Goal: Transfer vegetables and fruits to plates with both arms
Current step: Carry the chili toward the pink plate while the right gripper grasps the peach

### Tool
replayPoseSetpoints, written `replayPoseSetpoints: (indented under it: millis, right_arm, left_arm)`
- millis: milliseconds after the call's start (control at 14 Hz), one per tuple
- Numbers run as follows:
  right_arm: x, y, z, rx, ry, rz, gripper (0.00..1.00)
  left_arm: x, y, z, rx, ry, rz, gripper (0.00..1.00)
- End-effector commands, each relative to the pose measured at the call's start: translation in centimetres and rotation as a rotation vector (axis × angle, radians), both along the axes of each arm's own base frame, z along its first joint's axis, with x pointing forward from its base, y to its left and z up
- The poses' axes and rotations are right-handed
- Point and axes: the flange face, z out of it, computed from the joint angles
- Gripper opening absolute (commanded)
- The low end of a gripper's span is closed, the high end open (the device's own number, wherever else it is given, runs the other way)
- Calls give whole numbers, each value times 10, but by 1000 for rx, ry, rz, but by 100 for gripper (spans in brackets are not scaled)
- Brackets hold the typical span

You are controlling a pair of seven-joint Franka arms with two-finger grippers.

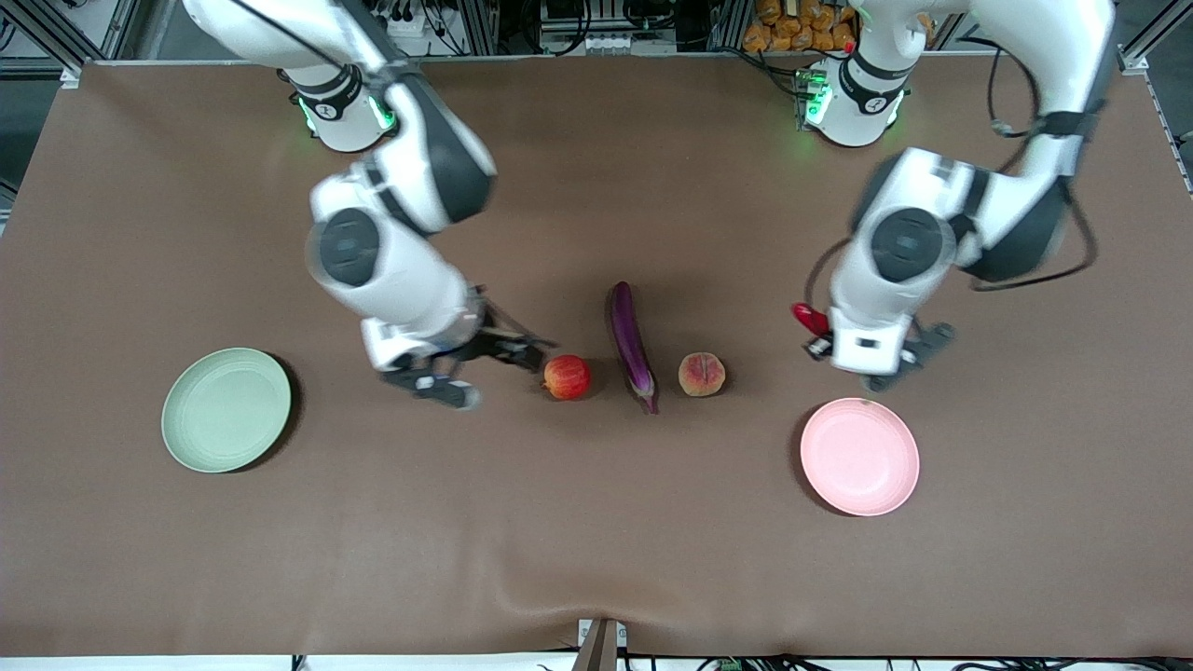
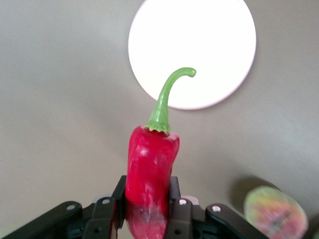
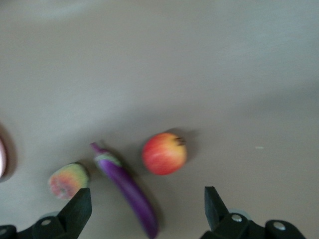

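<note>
Left tool (image 2: pixel 147 211) pinches the red chili pepper (image 2: pixel 149 174) near its blunt end, green stem pointing toward the pink plate (image 1: pixel 859 456), which lies at about 6 o'clock from the tool in the front view. For a clean drop, carry the pepper over the plate's middle, lower it close, then release. Right tool (image 3: pixel 144 209), fingers spread wide, hangs over the surface (image 1: pixel 596 522) beside the apple-like fruit (image 1: pixel 567 376), the fruit at its 3 o'clock in the front view; centre over it before closing. Eggplant (image 1: pixel 632 346) and peach (image 1: pixel 701 374) rest between the arms. Green plate (image 1: pixel 226 409) sits toward the right arm's end.
</note>
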Motion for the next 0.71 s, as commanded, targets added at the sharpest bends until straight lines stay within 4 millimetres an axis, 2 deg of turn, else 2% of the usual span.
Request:
replayPoseSetpoints:
  millis: [0,142,285,356,427,641]
  right_arm:
    - [2,48,-15,24,-76,39,100]
    - [-26,109,-31,70,-185,127,100]
    - [-58,166,-57,62,-380,259,100]
    - [-67,181,-68,45,-473,321,100]
    - [-70,187,-82,34,-519,357,100]
    - [-79,205,-109,54,-606,417,100]
  left_arm:
    - [31,40,-3,-47,33,-52,0]
    - [52,71,-11,-65,37,-74,0]
    - [71,107,-25,-79,32,-82,0]
    - [80,121,-31,-81,20,-94,0]
    - [87,136,-41,-81,14,-103,0]
    - [98,149,-72,-101,-20,-117,0]
